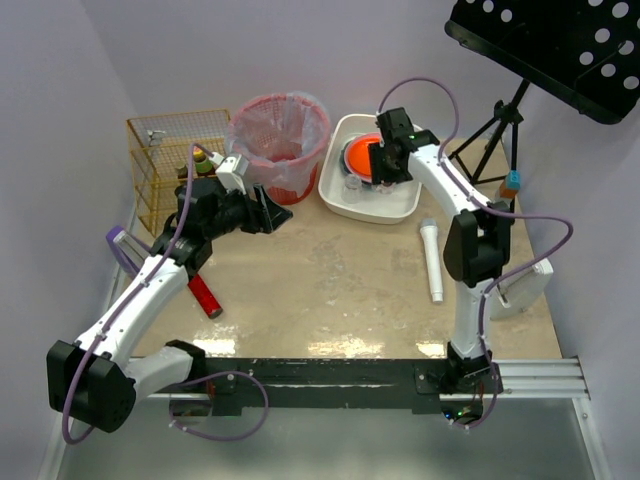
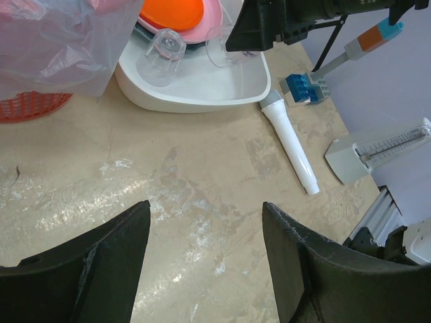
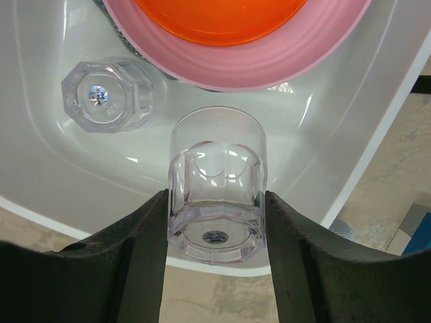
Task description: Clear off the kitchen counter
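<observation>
The beige marbled kitchen counter (image 1: 340, 290) carries a white tube-shaped item (image 1: 432, 260) at the right and a red cylinder (image 1: 205, 296) at the left. My right gripper (image 3: 215, 200) is shut on a clear tumbler (image 3: 215, 158), held base toward the camera over the white tub (image 1: 345, 200). A second clear glass (image 3: 111, 97) lies in the tub beside a pink plate (image 3: 256, 64) with an orange bowl (image 3: 222, 20). My left gripper (image 2: 205, 222) is open and empty above bare counter (image 2: 202, 175), near the red bin (image 1: 280, 140).
A wire basket (image 1: 165, 160) with small items stands at the back left, next to the plastic-lined red bin. A purple item (image 1: 122, 245) lies at the left edge. A blue block (image 2: 306, 87), a white toaster and a tripod (image 1: 495, 130) stand at the right.
</observation>
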`<action>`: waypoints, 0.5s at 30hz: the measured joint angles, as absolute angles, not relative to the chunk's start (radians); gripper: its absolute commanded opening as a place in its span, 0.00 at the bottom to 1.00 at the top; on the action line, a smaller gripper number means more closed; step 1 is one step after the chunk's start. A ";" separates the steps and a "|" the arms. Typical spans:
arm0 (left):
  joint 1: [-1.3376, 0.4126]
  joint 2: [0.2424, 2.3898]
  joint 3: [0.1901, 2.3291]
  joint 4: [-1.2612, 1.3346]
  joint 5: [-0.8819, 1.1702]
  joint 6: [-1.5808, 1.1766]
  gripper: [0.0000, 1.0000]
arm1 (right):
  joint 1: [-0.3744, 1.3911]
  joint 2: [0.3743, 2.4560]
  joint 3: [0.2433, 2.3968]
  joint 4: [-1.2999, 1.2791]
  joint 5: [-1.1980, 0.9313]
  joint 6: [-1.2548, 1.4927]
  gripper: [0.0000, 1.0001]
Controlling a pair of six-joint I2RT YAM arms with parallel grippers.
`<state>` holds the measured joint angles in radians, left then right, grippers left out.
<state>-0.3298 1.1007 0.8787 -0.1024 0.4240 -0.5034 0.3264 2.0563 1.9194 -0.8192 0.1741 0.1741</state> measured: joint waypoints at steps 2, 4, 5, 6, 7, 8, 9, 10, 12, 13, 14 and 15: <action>-0.330 1.102 0.879 -0.104 0.424 -0.503 0.72 | 0.326 2.072 1.920 -0.823 0.174 0.172 0.00; -0.330 1.101 0.879 -0.108 0.426 -0.503 0.72 | 0.326 2.096 1.932 -0.834 0.174 0.171 0.00; -0.330 1.102 0.879 -0.110 0.426 -0.503 0.72 | 0.326 2.107 1.938 -0.836 0.174 0.170 0.01; -0.330 1.101 0.879 -0.114 0.426 -0.503 0.72 | 0.326 2.123 1.948 -0.841 0.173 0.170 0.02; -0.330 1.101 0.879 -0.117 0.427 -0.503 0.72 | 0.326 2.138 1.956 -0.842 0.173 0.170 0.04; -0.330 1.101 0.879 -0.120 0.427 -0.503 0.72 | 0.326 2.153 1.963 -0.843 0.171 0.168 0.05; -0.330 1.101 0.879 -0.122 0.427 -0.503 0.72 | 0.326 2.165 1.966 -0.843 0.170 0.167 0.07; -0.330 1.101 0.879 -0.123 0.427 -0.503 0.72 | 0.326 2.174 1.967 -0.846 0.170 0.165 0.09; -0.330 1.101 0.879 -0.126 0.427 -0.503 0.72 | 0.326 2.189 1.968 -0.849 0.168 0.163 0.13; -0.330 1.101 0.879 -0.126 0.427 -0.503 0.72 | 0.326 2.196 1.968 -0.852 0.166 0.162 0.13; -0.330 1.101 0.879 -0.128 0.427 -0.503 0.72 | 0.326 2.201 1.968 -0.854 0.166 0.162 0.15; -0.330 1.101 0.879 -0.130 0.428 -0.503 0.72 | 0.326 2.204 1.968 -0.854 0.165 0.161 0.18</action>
